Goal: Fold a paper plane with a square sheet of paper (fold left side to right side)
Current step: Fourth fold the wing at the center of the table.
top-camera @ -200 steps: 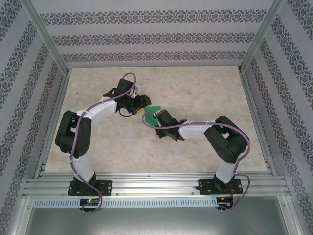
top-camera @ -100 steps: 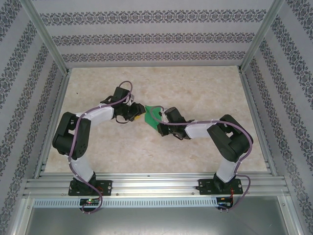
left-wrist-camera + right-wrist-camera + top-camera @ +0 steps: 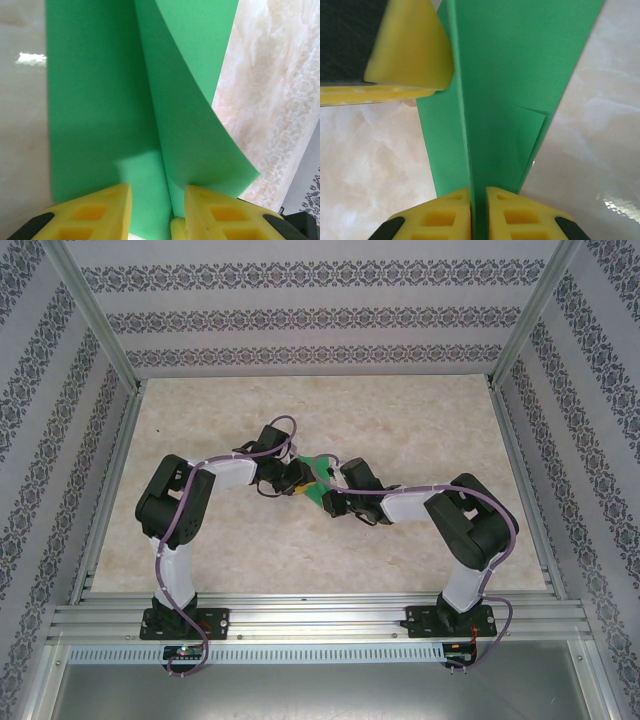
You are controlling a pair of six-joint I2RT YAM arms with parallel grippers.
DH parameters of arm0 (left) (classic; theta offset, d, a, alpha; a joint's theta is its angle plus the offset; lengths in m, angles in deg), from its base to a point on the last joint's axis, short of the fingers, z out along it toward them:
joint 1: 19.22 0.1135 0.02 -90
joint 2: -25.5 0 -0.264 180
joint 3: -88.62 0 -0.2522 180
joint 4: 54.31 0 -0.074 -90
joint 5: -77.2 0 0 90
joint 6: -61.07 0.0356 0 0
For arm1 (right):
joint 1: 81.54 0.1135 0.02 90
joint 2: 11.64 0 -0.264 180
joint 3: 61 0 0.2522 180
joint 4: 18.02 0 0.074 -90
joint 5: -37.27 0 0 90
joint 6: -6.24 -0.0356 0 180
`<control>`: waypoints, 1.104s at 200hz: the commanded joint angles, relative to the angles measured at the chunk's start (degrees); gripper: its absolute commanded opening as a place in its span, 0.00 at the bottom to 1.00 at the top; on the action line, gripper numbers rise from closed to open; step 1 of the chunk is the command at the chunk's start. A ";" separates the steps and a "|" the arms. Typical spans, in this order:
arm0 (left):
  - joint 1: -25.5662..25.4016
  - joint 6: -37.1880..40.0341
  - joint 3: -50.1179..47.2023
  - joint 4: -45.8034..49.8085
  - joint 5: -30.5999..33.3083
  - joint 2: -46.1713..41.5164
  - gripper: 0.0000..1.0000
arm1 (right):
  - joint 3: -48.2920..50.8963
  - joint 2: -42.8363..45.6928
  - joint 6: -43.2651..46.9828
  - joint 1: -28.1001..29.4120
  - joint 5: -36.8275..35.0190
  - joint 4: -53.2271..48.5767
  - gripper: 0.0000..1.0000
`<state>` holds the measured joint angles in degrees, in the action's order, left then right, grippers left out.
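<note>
Well, this paper [image 3: 520, 65] is thin and floppy, so my right pincer [image 3: 478, 194] clamps its crease while my left pincer [image 3: 157, 191] straddles it, apart.

You've swung the left arm in from the left of the frame toward the centre, so its elbow now sits further right. The left tool [image 3: 297, 478] has come down and right to meet the green paper [image 3: 317, 496]. Its jaws have narrowed and now straddle the paper's raised fold. The right tool [image 3: 326, 490] has stayed almost in place, and both tools now crowd over most of the paper.
</note>
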<state>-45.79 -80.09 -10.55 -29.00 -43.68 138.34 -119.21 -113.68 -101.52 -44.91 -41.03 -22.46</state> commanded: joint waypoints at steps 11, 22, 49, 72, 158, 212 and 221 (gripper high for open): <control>-0.61 -0.55 1.53 -1.71 -0.26 0.54 0.34 | 1.91 -0.84 0.09 -0.13 0.16 -1.24 0.15; -0.62 -0.44 1.70 -1.47 -0.20 0.74 0.34 | 2.06 -0.66 0.07 -0.06 0.23 -1.24 0.16; -0.59 -0.35 2.32 -1.28 -0.24 1.62 0.34 | 1.90 -0.20 -0.06 -0.06 0.92 -1.42 0.18; -0.64 0.04 2.67 -0.63 0.14 2.51 0.34 | 1.36 -0.10 -0.47 -0.33 2.81 -1.51 0.22; -0.72 1.15 2.17 0.84 1.21 3.69 0.34 | -1.17 5.23 -2.19 -1.47 5.32 -8.80 0.32; -0.68 1.15 1.93 0.53 1.17 3.88 0.34 | -2.25 5.59 -1.45 -0.80 2.75 -12.76 0.31; -0.68 1.15 1.93 0.53 1.17 3.97 0.34 | -2.79 5.25 -1.11 -0.46 2.30 -13.27 0.30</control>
<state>-45.94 -80.05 -8.93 -28.93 -43.59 140.50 -119.52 -108.68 -103.23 -46.01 -36.87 -33.32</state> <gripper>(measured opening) 0.342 0.311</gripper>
